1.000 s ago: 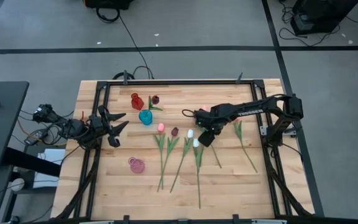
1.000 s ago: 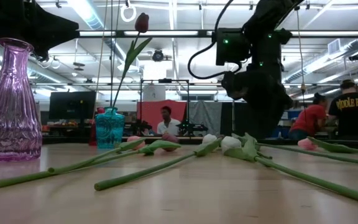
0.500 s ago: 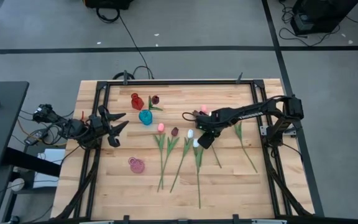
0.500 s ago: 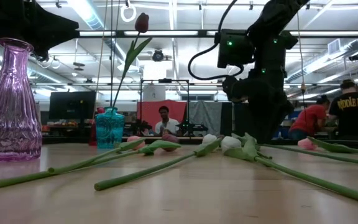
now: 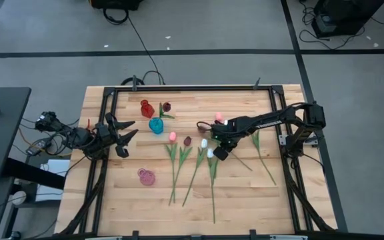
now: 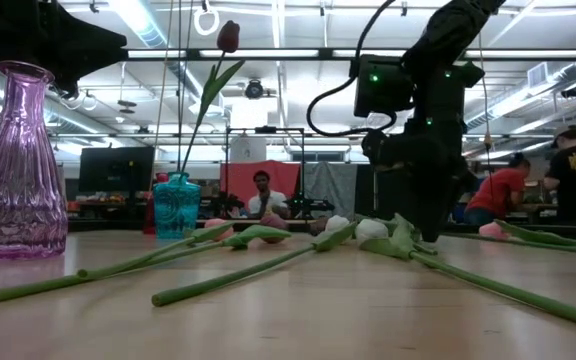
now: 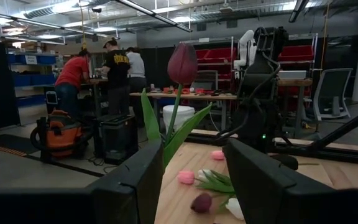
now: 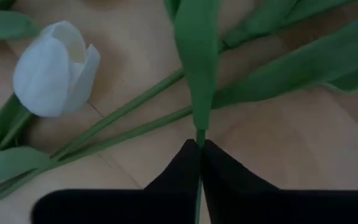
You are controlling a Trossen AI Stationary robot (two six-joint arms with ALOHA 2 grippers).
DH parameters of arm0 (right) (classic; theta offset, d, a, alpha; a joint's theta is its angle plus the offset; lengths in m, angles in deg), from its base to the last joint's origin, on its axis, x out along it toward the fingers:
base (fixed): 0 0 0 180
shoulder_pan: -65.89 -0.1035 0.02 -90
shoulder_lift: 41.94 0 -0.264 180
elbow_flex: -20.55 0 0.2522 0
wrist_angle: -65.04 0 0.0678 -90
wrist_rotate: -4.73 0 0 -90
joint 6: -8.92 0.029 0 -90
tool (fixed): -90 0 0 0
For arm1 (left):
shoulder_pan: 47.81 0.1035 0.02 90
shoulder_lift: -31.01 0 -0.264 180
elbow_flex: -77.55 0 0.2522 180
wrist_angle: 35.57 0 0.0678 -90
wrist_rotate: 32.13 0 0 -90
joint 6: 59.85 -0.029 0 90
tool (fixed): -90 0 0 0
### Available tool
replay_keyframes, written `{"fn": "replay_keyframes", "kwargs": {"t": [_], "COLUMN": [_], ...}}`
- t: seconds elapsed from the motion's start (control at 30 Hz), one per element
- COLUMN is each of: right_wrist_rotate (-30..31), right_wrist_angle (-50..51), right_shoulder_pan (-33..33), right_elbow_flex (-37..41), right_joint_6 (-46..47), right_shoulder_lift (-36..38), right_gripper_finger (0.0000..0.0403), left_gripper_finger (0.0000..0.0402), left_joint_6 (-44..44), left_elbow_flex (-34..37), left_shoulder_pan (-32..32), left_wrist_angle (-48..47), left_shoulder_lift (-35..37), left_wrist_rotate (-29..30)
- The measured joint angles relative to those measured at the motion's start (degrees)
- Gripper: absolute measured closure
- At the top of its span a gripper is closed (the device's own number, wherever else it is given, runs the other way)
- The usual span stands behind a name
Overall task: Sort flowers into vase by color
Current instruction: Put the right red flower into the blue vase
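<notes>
Clenched on a thin green stem (image 8: 199, 140) among the tulips lying mid-counter (image 5: 259, 200), right gripper (image 5: 220, 151) risking to drag the neighbouring white tulip (image 8: 55, 65) or let slip the stem when lifting, because of crossed stems; left gripper (image 5: 127, 135) released, waiting at left.

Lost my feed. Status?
Right tool shut on a pink tulip's stem. Left tool open, idle at table's left. White tulip close beside.
</notes>
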Motion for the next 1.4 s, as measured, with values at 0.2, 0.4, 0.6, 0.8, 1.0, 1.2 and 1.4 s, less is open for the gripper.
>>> {"fn": "replay_keyframes", "kwargs": {"t": [0.2, 0.4, 0.6, 0.8, 1.0, 1.2, 1.4], "right_wrist_rotate": [3.3, 16.5, 14.1, 6.5, -6.7, -20.0, -28.0], "right_wrist_angle": [4.8, 2.6, -15.6, -41.7, -68.1, -73.6, -73.7], "right_shoulder_pan": [-0.3, -1.9, 3.3, 9.7, 16.1, 20.9, 21.4], "right_elbow_flex": [-7.0, -11.8, -11.8, -11.8, -12.5, -23.6, -37.9], "right_joint_6": [-4.4, -8.7, -17.7, -25.1, -24.8, -18.2, -15.1], "right_shoulder_lift": [2.4, 7.6, 10.8, 5.4, -5.4, -17.9, -26.4], "right_gripper_finger": [0.0387, 0.0392, 0.0392, 0.0391, 0.0391, 0.0391, 0.0391], "left_gripper_finger": [0.0220, 0.0220, 0.0220, 0.0220, 0.0220, 0.0220, 0.0220], "left_joint_6": [-0.3, -1.7, -1.7, -1.6, -1.6, -1.8, -3.0], "left_elbow_flex": [0.0, -0.1, -0.1, -0.1, -0.1, -0.1, -0.1], "left_shoulder_pan": [0.0, 0.0, 0.0, 0.0, 0.0, 0.0, 0.0], "left_wrist_angle": [1.5, 3.7, 3.3, 3.0, 2.9, 3.0, 3.2], "left_shoulder_lift": [0.0, 0.0, 0.0, 0.0, 0.0, 0.0, 0.0], "left_wrist_rotate": [0.0, -2.5, -2.6, -1.1, 0.1, 0.2, 2.7]}}
